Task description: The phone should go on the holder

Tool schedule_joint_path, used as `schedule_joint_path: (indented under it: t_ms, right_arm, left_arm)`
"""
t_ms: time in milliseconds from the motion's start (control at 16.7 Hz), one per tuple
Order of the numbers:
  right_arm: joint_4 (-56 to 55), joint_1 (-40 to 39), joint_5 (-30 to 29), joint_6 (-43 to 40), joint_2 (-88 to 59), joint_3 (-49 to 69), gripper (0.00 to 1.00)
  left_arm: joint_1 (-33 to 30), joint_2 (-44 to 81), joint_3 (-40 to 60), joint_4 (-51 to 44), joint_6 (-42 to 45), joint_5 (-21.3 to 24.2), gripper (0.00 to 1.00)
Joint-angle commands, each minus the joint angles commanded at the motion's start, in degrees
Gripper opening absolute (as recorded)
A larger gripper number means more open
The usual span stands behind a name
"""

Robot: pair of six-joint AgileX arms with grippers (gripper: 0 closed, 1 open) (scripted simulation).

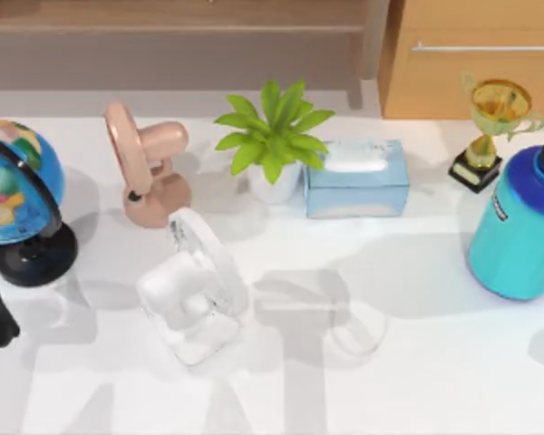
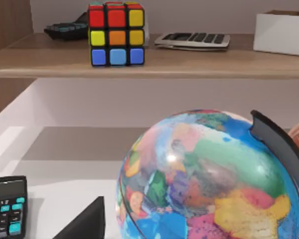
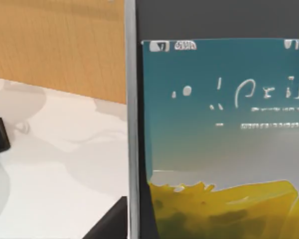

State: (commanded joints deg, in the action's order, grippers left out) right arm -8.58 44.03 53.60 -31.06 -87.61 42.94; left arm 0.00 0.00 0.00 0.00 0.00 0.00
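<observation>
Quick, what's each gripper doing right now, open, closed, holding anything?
Left gripper: cannot be told; its wrist view faces the globe.
Right gripper: holding the phone, which sits close before its camera.

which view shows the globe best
The left wrist view: the globe is close up, its coloured map and black arc plain. The top view has it cut off at the table's left edge, on its black base. The right wrist view faces a phone screen.

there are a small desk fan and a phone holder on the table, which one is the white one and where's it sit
The white phone holder is the one nearer the table's front, just left of centre, facing upward. The other, the pink fan, stands behind it, between the globe and the potted plant.
</observation>
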Motion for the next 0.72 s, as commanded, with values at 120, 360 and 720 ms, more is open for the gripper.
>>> schedule_joint_path:
  t_ms: [120, 360, 720]
  right_arm:
    - [0.0, 0.0, 0.0, 0.0, 0.0, 0.0, 0.0]
    - [0.0, 0.0, 0.0, 0.0, 0.0, 0.0, 0.3]
    - [0.0, 0.0, 0.0, 0.0, 0.0, 0.0, 0.75]
  left_arm:
    - [0.0, 0.0, 0.0, 0.0, 0.0, 0.0, 1.0]
    - [0.0, 0.0, 0.0, 0.0, 0.0, 0.0, 1.0]
    - [0.0, 0.0, 0.0, 0.0, 0.0, 0.0, 1.0]
